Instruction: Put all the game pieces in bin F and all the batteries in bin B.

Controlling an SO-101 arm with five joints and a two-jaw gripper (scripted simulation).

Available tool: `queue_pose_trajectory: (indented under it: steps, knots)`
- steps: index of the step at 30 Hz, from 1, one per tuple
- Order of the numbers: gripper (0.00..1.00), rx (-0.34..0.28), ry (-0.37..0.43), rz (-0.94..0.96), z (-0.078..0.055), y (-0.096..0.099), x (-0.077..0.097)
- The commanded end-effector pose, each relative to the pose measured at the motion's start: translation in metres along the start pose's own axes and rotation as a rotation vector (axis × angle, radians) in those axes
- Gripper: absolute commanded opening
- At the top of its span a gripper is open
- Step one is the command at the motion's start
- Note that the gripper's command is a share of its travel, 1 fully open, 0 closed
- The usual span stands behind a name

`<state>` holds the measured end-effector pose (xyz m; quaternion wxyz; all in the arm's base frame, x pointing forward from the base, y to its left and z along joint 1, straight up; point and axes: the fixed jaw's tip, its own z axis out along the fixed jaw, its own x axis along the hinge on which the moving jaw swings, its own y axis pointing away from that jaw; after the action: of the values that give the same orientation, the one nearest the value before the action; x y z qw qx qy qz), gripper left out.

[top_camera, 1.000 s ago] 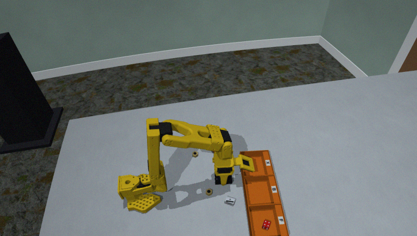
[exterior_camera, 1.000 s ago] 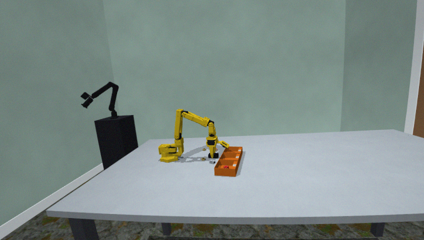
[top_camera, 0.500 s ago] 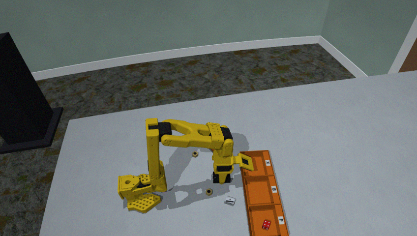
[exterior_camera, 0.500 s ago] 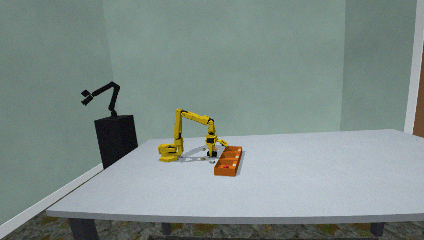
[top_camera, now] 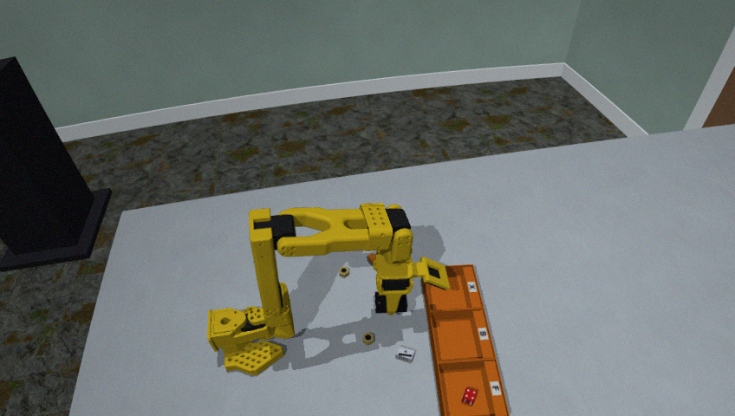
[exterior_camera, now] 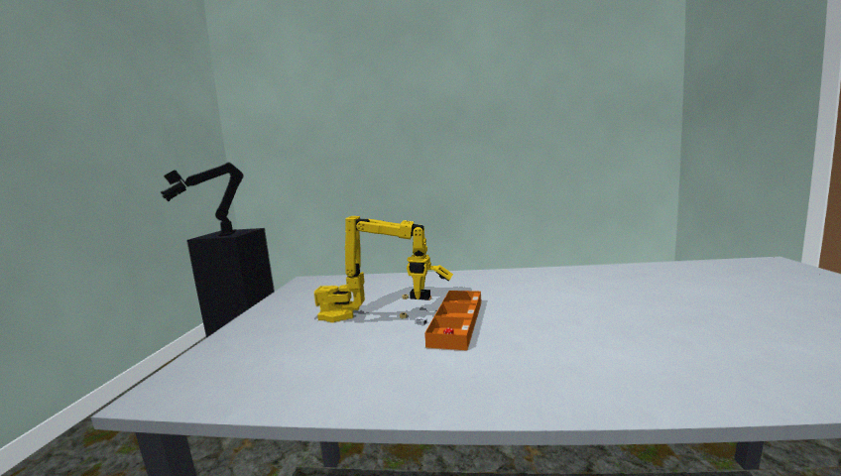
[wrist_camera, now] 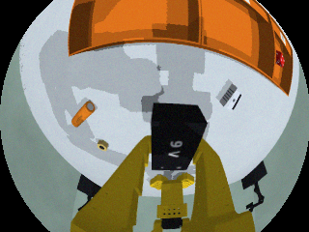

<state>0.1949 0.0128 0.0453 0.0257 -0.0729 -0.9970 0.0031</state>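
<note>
Its jaws narrowly parted around a black 9V battery [top_camera: 384, 302] [exterior_camera: 421, 294] [wrist_camera: 173, 137], the gripper [top_camera: 392, 308] [exterior_camera: 419, 296] [wrist_camera: 174, 151] apparently needed to carry it toward the bench's right edge, into bin B [top_camera: 434, 335].

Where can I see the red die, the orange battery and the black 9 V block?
Red die [top_camera: 469, 395] [exterior_camera: 448, 331] [wrist_camera: 280, 59]: top, exterior, wrist; its dotted red body.
Orange battery [top_camera: 371, 258] [wrist_camera: 83, 114]: top, wrist; its orange side.
Black 9 V block [top_camera: 381, 303] [exterior_camera: 424, 294] [wrist_camera: 169, 128]: top, exterior, wrist; its black casing.

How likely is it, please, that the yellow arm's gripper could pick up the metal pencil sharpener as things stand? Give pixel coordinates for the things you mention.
Probably not: the gripper [top_camera: 392, 308] [exterior_camera: 420, 297] [wrist_camera: 175, 145] is shut on the 9 V battery [top_camera: 382, 302] [exterior_camera: 424, 294] [wrist_camera: 174, 128].
</note>
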Motion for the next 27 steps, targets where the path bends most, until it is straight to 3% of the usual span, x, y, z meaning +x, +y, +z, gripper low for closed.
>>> queue_pose_trajectory:
  steps: [1,27]
  knots:
    - [0.0,-0.014,-0.073,0.004,-0.016,-0.001,-0.007]
    - [0.0,-0.019,-0.129,0.022,-0.025,-0.012,-0.027]
